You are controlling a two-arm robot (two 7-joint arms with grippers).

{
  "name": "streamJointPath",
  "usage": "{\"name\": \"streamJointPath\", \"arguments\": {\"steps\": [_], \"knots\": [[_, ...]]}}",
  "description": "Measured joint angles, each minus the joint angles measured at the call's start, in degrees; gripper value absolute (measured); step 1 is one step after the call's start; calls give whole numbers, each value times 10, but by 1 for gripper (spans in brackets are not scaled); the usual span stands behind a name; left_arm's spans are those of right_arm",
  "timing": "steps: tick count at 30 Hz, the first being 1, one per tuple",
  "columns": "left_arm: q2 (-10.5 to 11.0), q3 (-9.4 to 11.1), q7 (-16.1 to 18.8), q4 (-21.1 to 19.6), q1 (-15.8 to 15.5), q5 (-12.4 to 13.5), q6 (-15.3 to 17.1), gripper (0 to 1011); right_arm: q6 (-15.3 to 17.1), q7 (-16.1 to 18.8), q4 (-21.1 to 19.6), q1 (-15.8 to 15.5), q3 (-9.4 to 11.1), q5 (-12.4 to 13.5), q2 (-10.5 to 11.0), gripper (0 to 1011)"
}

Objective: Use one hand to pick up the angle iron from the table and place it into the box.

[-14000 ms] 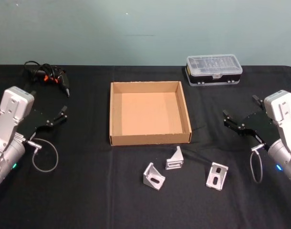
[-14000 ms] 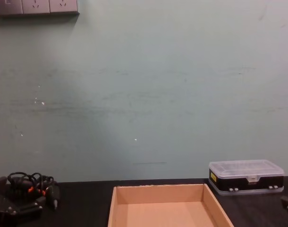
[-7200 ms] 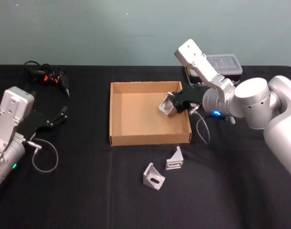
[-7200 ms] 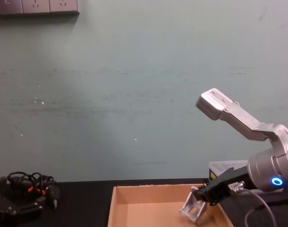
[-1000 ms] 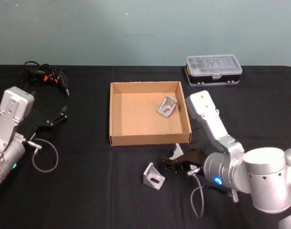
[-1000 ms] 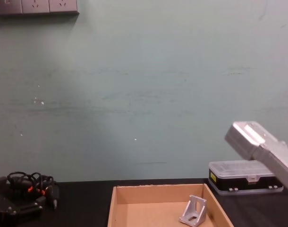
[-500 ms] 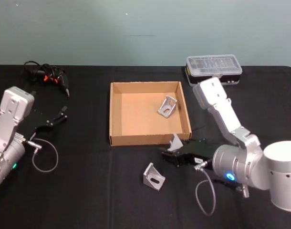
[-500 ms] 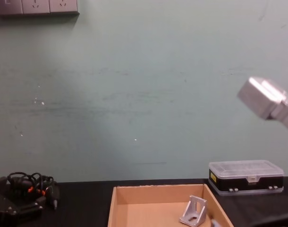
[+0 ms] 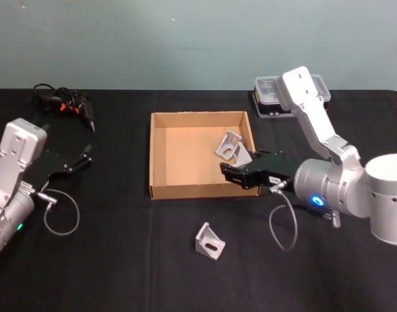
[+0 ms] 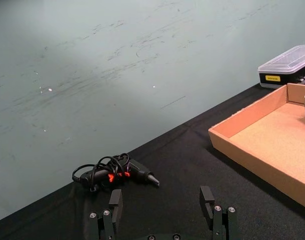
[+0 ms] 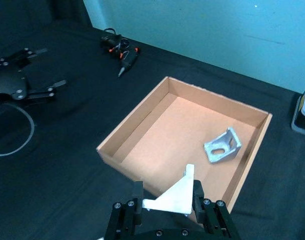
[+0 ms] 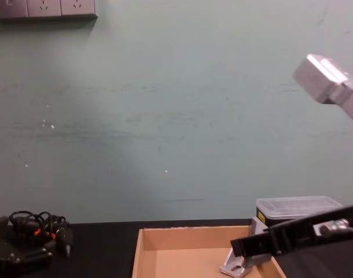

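The tan cardboard box (image 9: 161, 156) sits mid-table. One silver angle iron (image 9: 227, 144) lies inside it near the right wall. My right gripper (image 9: 232, 169) is shut on a second angle iron (image 9: 241, 155) and holds it just above the box's near right corner. In the right wrist view this held angle iron (image 11: 173, 198) sits between the black fingers (image 11: 137, 194), over the box's near wall (image 11: 127, 161). A third angle iron (image 9: 209, 240) lies on the black cloth in front of the box. My left gripper (image 9: 78, 159) is parked open at the far left.
A clear-lidded black plastic case (image 9: 270, 96) stands behind my right arm, at the back right. A black tool with an orange-marked coiled cable (image 9: 67, 106) lies at the back left. A grey cable loop (image 9: 60, 211) hangs by my left arm.
My right gripper has lifted the angle iron from the cloth in front of the box and carried it back over the box's near right corner. The left arm has not moved.
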Motion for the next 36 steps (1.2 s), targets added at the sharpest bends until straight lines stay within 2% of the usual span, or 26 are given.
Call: {"name": "streamJointPath", "arguments": {"steps": [3, 6, 9, 16, 19, 25, 26, 29, 36], "knots": [[0, 0, 0, 0, 0, 0, 0, 1011, -8, 5, 35, 30, -13, -3, -3, 585], [0, 0, 0, 0, 0, 0, 0, 1011, -19, 8, 78, 65, -34, -13, -10, 585], [0, 0, 0, 0, 0, 0, 0, 1011, -24, 10, 106, 85, -47, -20, -17, 583], [0, 0, 0, 0, 0, 0, 0, 1011, -39, 13, 202, 142, -76, -37, -48, 583], [0, 0, 0, 0, 0, 0, 0, 1011, -49, 15, 260, 173, -89, -48, -67, 583], [0, 0, 0, 0, 0, 0, 0, 1011, -57, 17, 334, 212, -97, -58, -94, 582], [0, 0, 0, 0, 0, 0, 0, 1011, -57, 17, 334, 212, -97, -58, -94, 582], [0, 0, 0, 0, 0, 0, 0, 1011, -61, 19, 368, 226, -99, -64, -105, 582], [0, 0, 0, 0, 0, 0, 0, 1011, -67, 21, 400, 239, -100, -71, -116, 582]]}}
